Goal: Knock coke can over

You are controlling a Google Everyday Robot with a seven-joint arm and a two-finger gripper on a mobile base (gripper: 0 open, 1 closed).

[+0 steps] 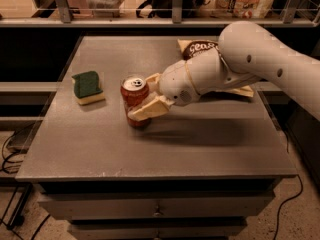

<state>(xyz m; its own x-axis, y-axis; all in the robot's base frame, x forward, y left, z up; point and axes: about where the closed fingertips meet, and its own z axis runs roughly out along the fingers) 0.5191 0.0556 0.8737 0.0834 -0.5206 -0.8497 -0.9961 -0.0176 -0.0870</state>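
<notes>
The red coke can [133, 93] stands upright on the grey table [165, 149], left of centre. My gripper [148, 94] reaches in from the right and is at the can's right side. It is open: the near finger [147, 109] lies across the can's lower front, and the far finger [153, 78] sits just behind the can's top right. The white arm [240, 64] stretches over the table from the right edge.
A green-and-yellow sponge [87, 87] lies to the left of the can. A brown chip bag [200, 48] lies at the back right, partly hidden by my arm. A shelf with a rail runs behind the table.
</notes>
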